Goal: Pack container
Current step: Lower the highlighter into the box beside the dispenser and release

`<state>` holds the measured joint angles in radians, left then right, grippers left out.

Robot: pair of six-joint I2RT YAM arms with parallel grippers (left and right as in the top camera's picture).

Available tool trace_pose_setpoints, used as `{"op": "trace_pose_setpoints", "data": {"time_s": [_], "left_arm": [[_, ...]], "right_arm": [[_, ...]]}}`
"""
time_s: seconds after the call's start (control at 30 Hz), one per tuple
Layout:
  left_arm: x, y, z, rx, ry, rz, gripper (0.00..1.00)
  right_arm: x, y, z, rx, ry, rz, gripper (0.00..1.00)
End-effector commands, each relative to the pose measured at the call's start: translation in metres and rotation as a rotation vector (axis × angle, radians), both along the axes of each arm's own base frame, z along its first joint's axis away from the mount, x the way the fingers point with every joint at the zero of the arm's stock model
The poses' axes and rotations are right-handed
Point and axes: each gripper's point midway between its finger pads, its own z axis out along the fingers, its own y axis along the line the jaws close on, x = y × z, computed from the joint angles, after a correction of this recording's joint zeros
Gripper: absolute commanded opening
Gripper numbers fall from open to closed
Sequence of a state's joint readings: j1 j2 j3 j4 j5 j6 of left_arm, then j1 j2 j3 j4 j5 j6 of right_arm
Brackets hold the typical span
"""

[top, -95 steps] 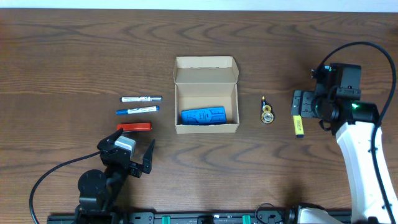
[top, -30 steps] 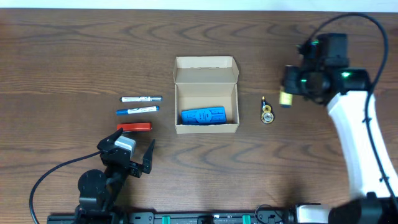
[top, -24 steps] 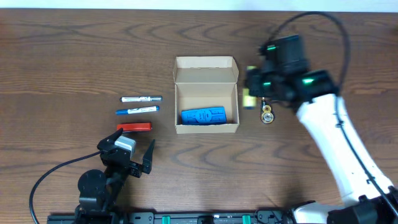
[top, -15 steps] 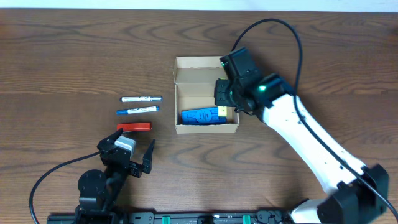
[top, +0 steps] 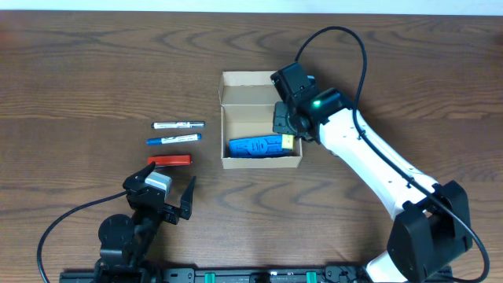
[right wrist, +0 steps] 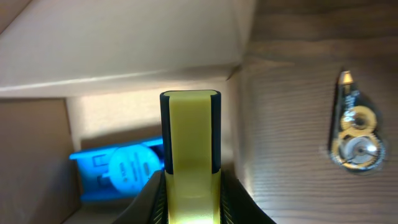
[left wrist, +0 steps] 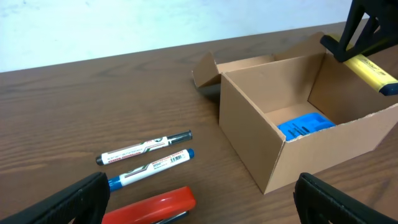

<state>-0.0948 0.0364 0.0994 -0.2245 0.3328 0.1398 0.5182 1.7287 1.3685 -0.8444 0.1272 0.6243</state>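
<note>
1. Right jaws pinched the yellow highlighter (right wrist: 189, 143), tilted tip-down over the right end of the container (top: 261, 163), which stood open mid-way across the worktop (top: 78, 63).
2. Left jaws sat spread and empty, well apart.

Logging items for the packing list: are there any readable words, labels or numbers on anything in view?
No text is legible in any view.
Black-capped marker and blue-capped marker: label print, too small to read.
Blue item in the container: dark print, blurred.
Yellow highlighter and container: no marks visible.
</note>
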Motion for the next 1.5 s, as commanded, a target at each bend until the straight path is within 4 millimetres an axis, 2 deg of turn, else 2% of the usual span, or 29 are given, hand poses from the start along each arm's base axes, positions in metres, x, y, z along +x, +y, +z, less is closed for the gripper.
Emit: {"op": "trace_pose_setpoints", "data": {"time_s": [0.0, 0.33, 0.67, 0.93, 1.1, 1.17, 1.2, 1.37, 1.47], "left_arm": [[0.000, 0.001, -0.012, 0.022, 0.014, 0.002, 0.95], [0.000, 0.001, -0.012, 0.022, 0.014, 0.002, 0.95], [0.000, 0.001, -0.012, 0.022, 0.014, 0.002, 0.95], [0.000, 0.001, -0.012, 0.022, 0.014, 0.002, 0.95], [0.000, 0.001, -0.012, 0.022, 0.014, 0.002, 0.96], [0.000, 0.001, -0.012, 0.022, 0.014, 0.002, 0.95], [0.000, 0.001, -0.012, 0.022, 0.014, 0.002, 0.95], [0.000, 0.001, -0.012, 0.022, 0.014, 0.002, 0.95], [0.000, 0.001, -0.012, 0.022, 0.014, 0.002, 0.95]], "right_arm": [[0.007, -0.013, 0.000, -0.037, -0.013, -0.006, 0.11], [0.007, -0.012, -0.003, -0.050, -0.007, 0.046, 0.13], [0.004, -0.005, -0.020, -0.042, 0.045, 0.084, 0.14], [0.005, 0.003, -0.019, -0.012, 0.039, 0.098, 0.14], [0.004, 0.003, -0.020, -0.014, 0.043, 0.099, 0.21], [0.004, 0.004, -0.020, -0.014, 0.043, 0.101, 0.39], [0.004, 0.004, -0.020, -0.013, 0.043, 0.103, 0.44], [0.002, 0.006, -0.015, -0.007, 0.044, 0.107, 0.46], [0.002, 0.007, 0.011, 0.011, 0.025, 0.109, 0.46]]}}
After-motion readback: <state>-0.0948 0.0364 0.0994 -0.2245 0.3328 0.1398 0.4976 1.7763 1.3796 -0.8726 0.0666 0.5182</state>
